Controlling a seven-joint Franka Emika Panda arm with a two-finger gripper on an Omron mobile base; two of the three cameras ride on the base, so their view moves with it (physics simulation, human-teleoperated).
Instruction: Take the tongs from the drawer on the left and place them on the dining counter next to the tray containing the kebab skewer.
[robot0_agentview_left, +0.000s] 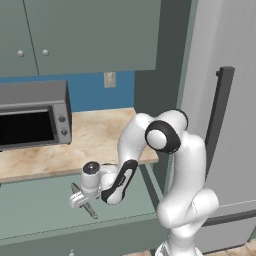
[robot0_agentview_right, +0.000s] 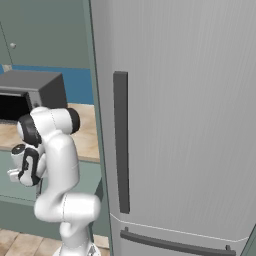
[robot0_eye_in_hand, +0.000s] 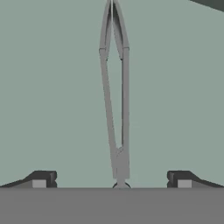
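The drawer (robot0_agentview_left: 35, 210) stands pulled open below the short counter, its grey-green floor bare around the tongs. The slim grey tongs (robot0_eye_in_hand: 114, 100) lie flat on that floor, their joined end nearest my hand and their two arms running away from it. In the left base view the tongs (robot0_agentview_left: 91, 210) poke out just under the hand. My gripper (robot0_eye_in_hand: 111, 179) hangs low over the joined end, open, one fingertip (robot0_eye_in_hand: 41, 179) on each side and well clear of the metal. It appears as a white hand, the gripper (robot0_agentview_left: 79, 200), inside the drawer. The dining counter, tray and kebab skewer are out of view.
A toaster oven (robot0_agentview_left: 32, 115) sits on the beige counter (robot0_agentview_left: 95, 137) directly above the drawer. A tall grey fridge (robot0_agentview_right: 175, 125) with a dark handle stands close on the right. Grey-green wall cabinets (robot0_agentview_left: 90, 35) hang overhead.
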